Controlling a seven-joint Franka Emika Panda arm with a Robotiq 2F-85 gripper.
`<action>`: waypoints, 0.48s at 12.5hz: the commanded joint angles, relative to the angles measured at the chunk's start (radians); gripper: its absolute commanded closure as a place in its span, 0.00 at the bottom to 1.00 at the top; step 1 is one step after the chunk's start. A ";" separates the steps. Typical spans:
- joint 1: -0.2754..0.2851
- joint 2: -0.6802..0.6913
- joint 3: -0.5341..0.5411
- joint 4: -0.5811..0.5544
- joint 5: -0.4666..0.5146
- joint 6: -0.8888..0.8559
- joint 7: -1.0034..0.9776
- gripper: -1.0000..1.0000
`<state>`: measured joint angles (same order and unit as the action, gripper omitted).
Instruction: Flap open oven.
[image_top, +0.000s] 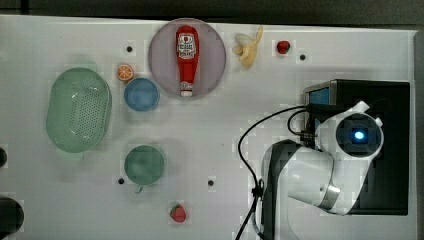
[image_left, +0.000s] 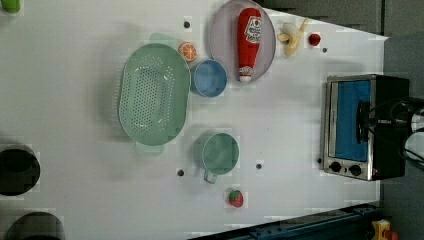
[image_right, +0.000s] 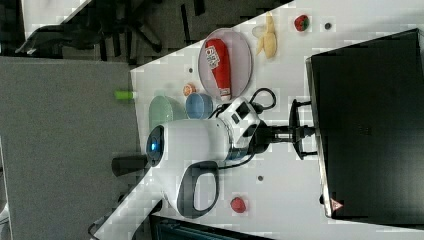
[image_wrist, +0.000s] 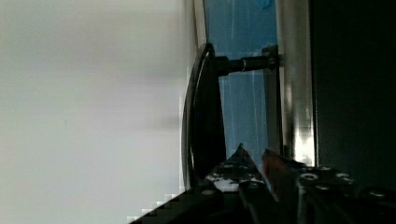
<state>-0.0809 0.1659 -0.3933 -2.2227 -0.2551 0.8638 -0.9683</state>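
Oven (image_left: 367, 125) sits at the left view's right edge of the white table (image_left: 75, 100), door closed, blue glass facing the table, two black knobs (image_left: 345, 168) at its near end. Gripper (image_right: 298, 131) is at the oven's front top edge in the right view, fingers at the dark bar handle (image_wrist: 201, 112); wrist view shows the handle right at the fingertips, contact unclear. Elsewhere: ketchup bottle (image_top: 186, 59) on a plate (image_top: 160, 55), green colander (image_top: 77, 110), blue bowl (image_top: 141, 94), green cup (image_top: 144, 165), all well apart from the oven.
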 joint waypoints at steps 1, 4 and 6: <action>0.054 0.002 0.024 0.001 -0.126 -0.027 0.105 0.82; 0.082 0.013 0.049 0.000 -0.239 -0.059 0.268 0.82; 0.097 0.024 0.072 0.000 -0.283 -0.085 0.333 0.82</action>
<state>-0.0206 0.1826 -0.3435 -2.2207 -0.5288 0.8032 -0.7437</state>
